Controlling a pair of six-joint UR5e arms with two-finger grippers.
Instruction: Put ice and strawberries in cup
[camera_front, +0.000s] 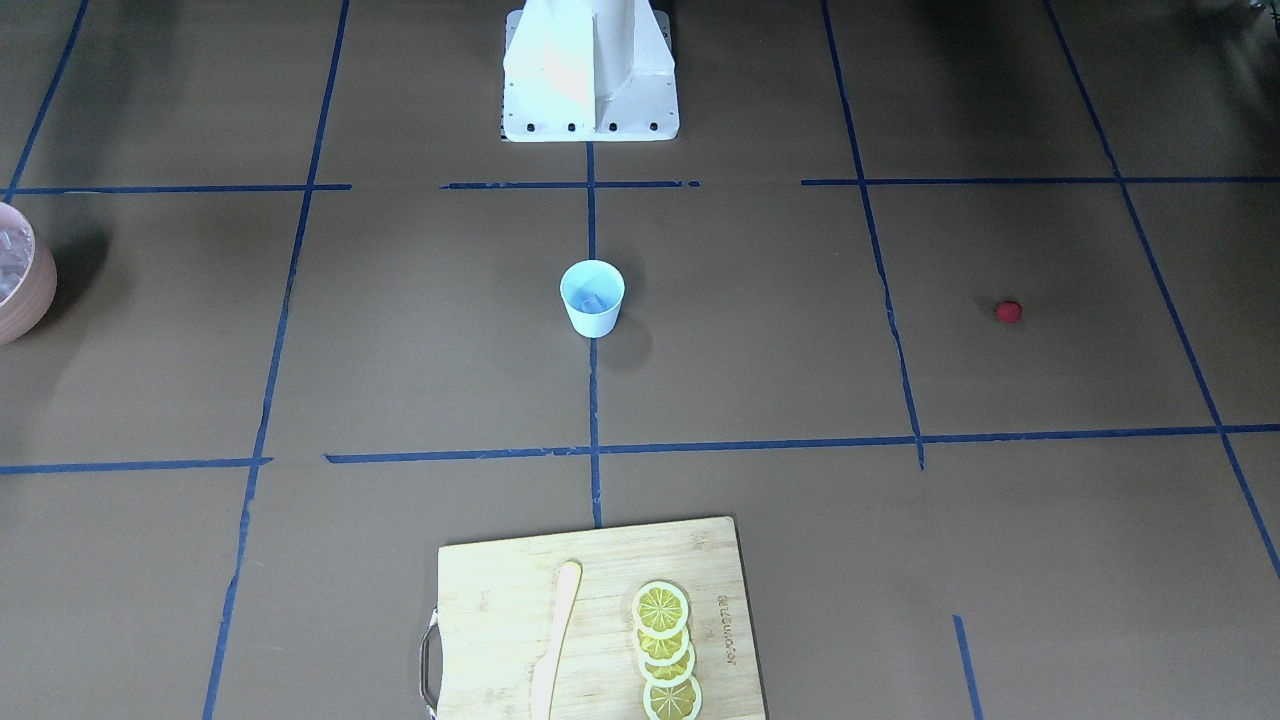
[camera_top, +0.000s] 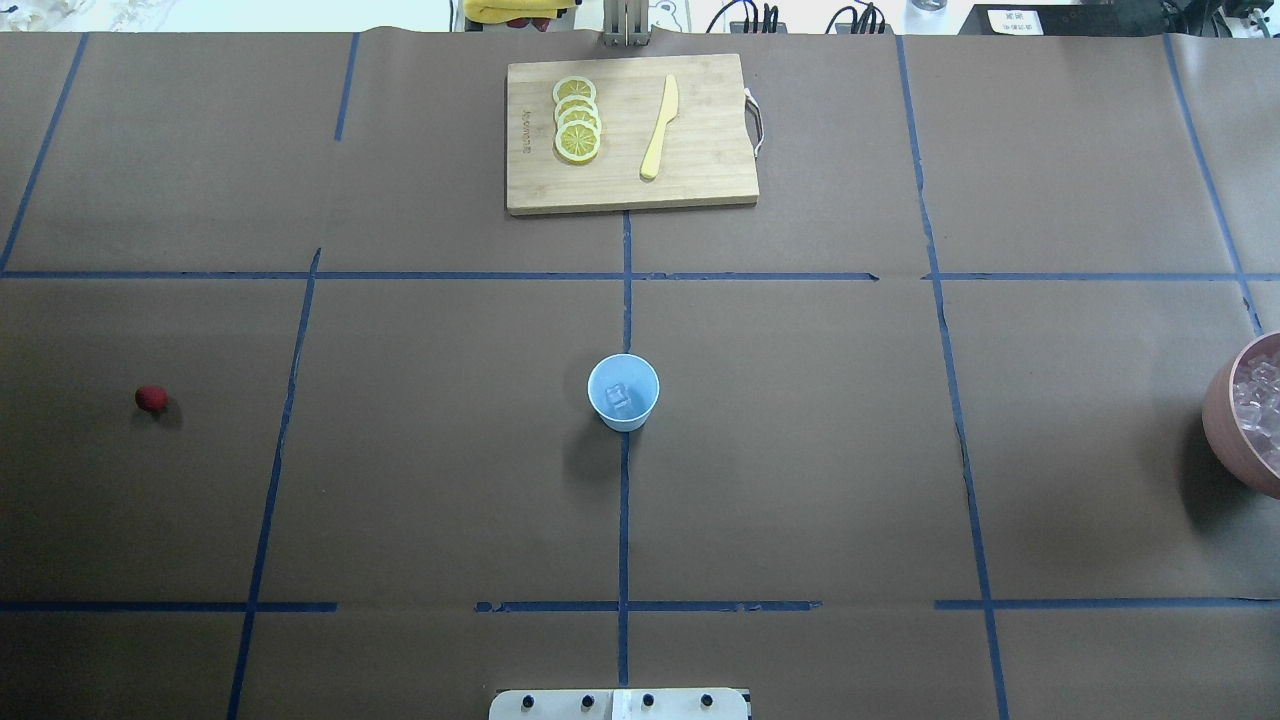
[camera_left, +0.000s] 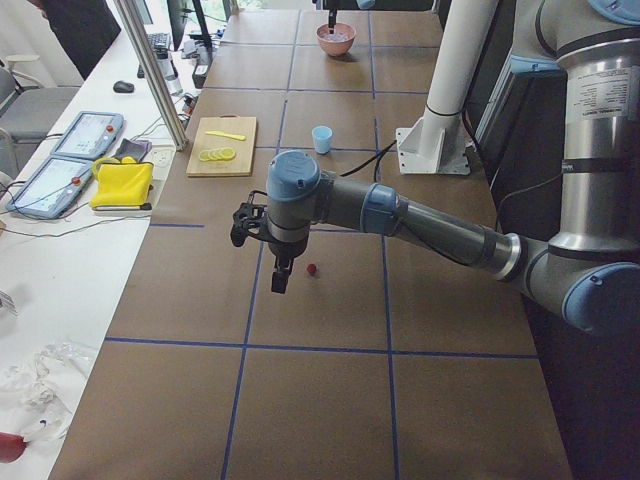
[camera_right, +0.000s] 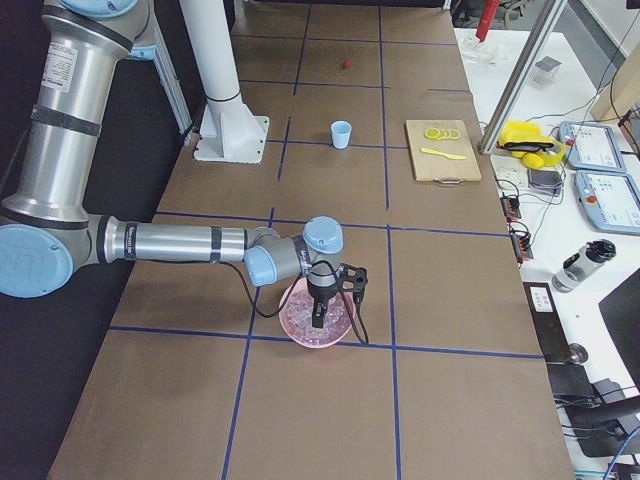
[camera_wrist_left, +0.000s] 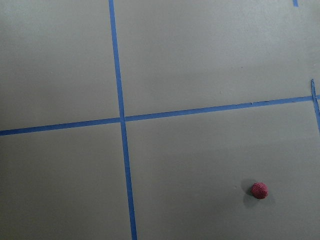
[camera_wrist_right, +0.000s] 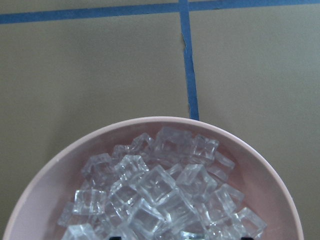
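Observation:
The pale blue cup (camera_top: 623, 391) stands upright at the table's middle with a clear ice cube (camera_top: 620, 398) inside; it also shows in the front view (camera_front: 592, 298). The tiny red strawberry (camera_top: 151, 398) lies alone on the table at my left, and shows in the left wrist view (camera_wrist_left: 259, 190). My left gripper (camera_left: 282, 277) hangs above the table close beside the strawberry; it is open. My right gripper (camera_right: 318, 318) hangs over the pink bowl (camera_right: 296, 322) of ice (camera_wrist_right: 160, 185); I cannot tell its state.
The pink bowl (camera_top: 1215, 400) sits at the table's right edge. A wooden cutting board (camera_top: 700, 150) with lemon slices (camera_top: 577, 118) and a yellow knife (camera_top: 660, 125) lies at the far middle. The white arm base (camera_front: 590, 70) stands on the near side.

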